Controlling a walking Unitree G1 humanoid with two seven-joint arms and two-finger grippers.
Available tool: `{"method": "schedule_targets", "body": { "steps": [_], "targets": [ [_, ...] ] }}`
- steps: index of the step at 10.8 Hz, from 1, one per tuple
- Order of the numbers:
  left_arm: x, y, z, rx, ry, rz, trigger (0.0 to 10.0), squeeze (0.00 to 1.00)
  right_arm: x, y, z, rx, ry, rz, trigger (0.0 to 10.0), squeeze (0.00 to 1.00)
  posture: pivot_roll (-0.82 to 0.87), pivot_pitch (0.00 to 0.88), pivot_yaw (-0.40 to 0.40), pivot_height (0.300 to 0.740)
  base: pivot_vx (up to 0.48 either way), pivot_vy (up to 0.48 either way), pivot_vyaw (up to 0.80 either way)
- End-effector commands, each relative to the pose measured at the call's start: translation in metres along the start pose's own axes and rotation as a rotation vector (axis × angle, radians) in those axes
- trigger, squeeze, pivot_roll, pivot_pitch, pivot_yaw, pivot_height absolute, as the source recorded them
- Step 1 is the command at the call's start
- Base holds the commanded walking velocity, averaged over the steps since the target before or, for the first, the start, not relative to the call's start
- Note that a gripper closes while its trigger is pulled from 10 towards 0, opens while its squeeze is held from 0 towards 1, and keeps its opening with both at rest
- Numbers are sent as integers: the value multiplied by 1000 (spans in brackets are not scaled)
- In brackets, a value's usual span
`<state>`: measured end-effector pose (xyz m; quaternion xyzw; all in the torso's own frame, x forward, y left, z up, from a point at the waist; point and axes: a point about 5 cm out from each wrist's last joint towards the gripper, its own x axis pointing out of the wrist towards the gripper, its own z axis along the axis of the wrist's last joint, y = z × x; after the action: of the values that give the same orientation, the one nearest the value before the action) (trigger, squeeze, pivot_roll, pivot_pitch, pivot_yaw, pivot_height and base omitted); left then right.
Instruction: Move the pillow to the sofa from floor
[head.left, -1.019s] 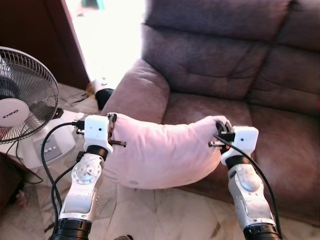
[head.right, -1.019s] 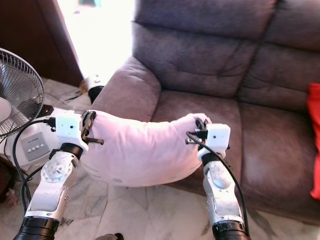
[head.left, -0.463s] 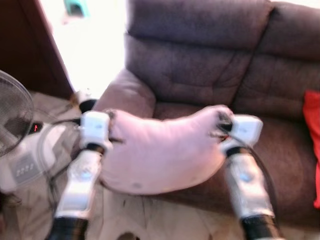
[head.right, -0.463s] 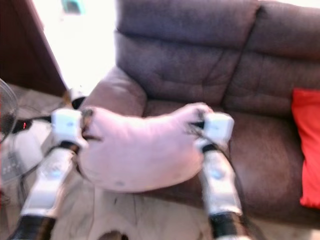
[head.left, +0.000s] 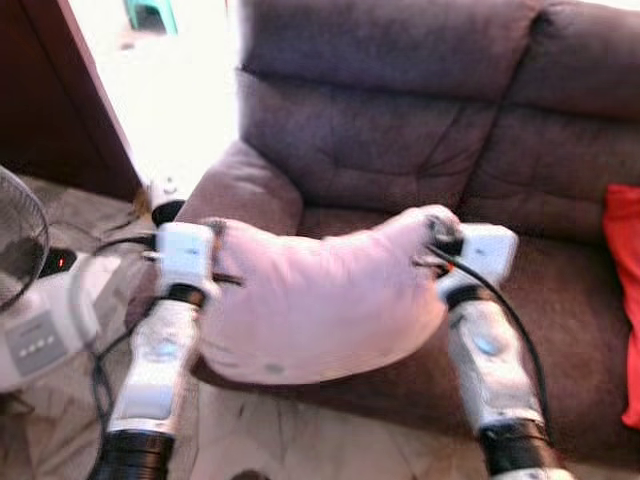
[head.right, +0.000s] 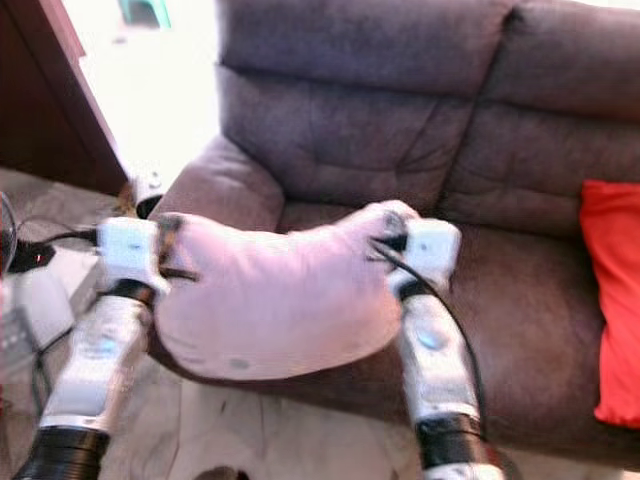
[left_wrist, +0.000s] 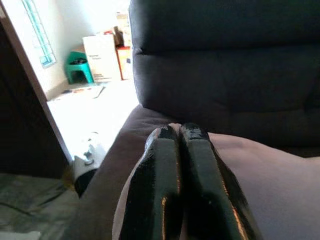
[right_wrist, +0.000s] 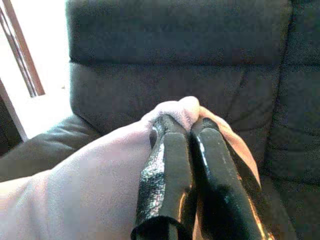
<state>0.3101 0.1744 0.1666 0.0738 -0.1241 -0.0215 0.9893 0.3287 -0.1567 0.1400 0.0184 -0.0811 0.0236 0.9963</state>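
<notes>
The brown sofa (head.left: 420, 130) spans the back of the scene, its left armrest nearest the bright doorway. In front of its seat cushion, lifted clear of the tiled floor (head.left: 300, 440), hangs the pale pink pillow (head.left: 320, 300), stretched between the two arms and sagging in the middle (both head views are somewhat blurred). A red cushion (head.right: 612, 300) leans on the sofa seat at its right end, well apart from the pillow. To the left of the sofa's armrest stands a fan (head.left: 20, 250) on a white base with cables trailing near it.

The left gripper (left_wrist: 180, 137) pinches the pillow's left corner, just in front of the sofa's armrest, its fingers pressed together on the fabric. The right gripper (right_wrist: 182, 125) is clamped on the pillow's right corner, over the sofa seat, with cloth bunched between its fingers.
</notes>
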Motion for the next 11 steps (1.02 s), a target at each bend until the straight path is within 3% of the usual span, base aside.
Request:
{"method": "schedule_targets", "body": {
  "steps": [1,4,9,11],
  "targets": [
    [8,0,23,-16,-98,12,10000,0,5,-2,18,-7,-68,-1,10000,0,173,135,-32,740,262,0,0],
    [12,1,41,-19,-163,11,10000,0,14,1,41,22,-156,0,10000,0,172,135,-30,740,266,0,0],
    [12,-3,41,-18,-156,1,10000,0,13,8,39,34,-137,18,10000,0,172,133,-31,740,270,0,0],
    [13,0,39,-11,-146,15,10000,0,12,14,39,-23,-139,58,10000,0,173,136,-30,740,272,0,366]
  ]
}}
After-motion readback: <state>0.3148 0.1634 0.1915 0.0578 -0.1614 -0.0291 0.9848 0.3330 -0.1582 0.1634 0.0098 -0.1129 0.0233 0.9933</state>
